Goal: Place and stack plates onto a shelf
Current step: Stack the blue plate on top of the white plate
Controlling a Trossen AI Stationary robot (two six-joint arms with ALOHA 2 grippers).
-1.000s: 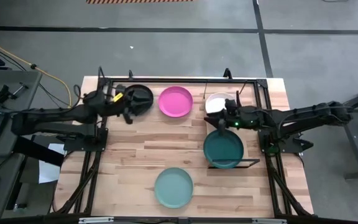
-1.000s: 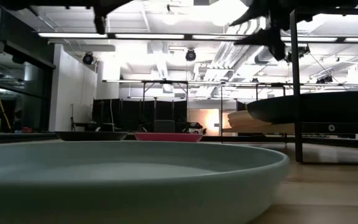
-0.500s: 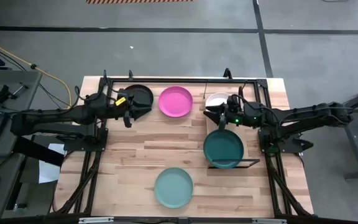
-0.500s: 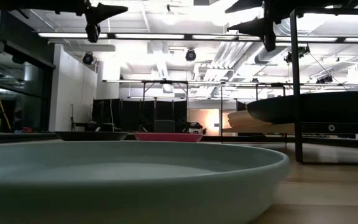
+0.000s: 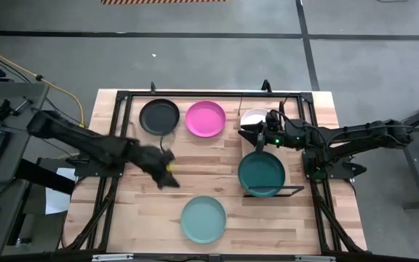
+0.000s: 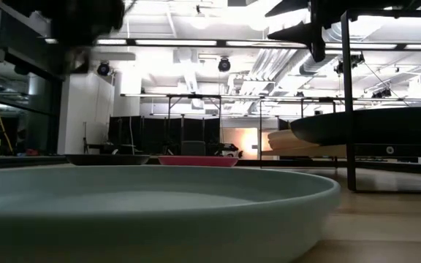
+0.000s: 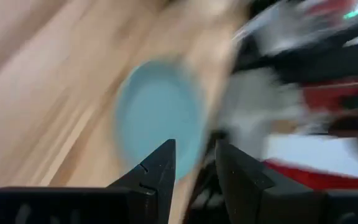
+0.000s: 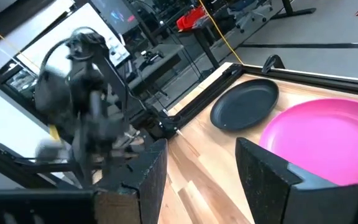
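Now the left gripper [image 5: 167, 177], fingers slightly apart and empty, has swung from the black plate [image 5: 158, 116] toward the teal plate [image 5: 203, 219] at five o'clock, likely its next pick.

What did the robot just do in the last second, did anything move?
The left gripper swung away from the black plate, across the table toward the teal plate, carrying nothing. The right gripper rose slightly over the white plate. No plate moved; the green one stays on the shelf.
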